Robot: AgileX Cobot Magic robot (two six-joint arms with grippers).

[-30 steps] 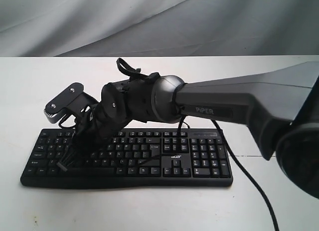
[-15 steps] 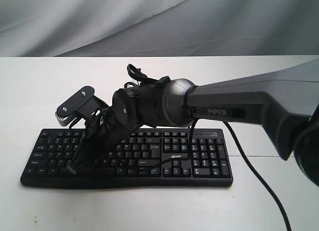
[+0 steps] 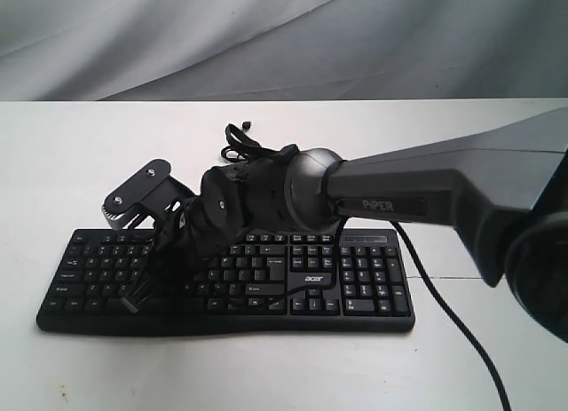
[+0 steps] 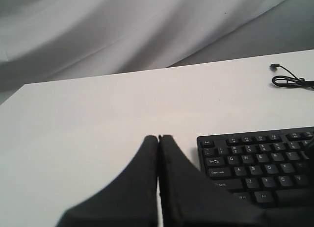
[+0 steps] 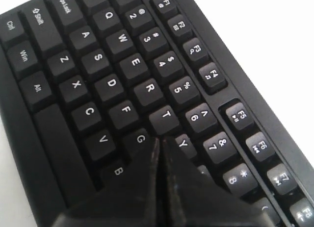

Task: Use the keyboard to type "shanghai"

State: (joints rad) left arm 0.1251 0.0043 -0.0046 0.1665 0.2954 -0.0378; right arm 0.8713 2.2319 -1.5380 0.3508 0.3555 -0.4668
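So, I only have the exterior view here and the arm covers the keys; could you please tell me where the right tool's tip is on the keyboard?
Observer: In the right wrist view, the right tool has its tip over the wide flat black full-size keyboard, at the edge of the G key, close to the T key and the Y key. The key beyond G is covered.
Operator: Thank you. And where is the left tool, which I cannot see at all?
Observer: The left tool, shut, points at the white table just beside the keyboard's Esc corner.
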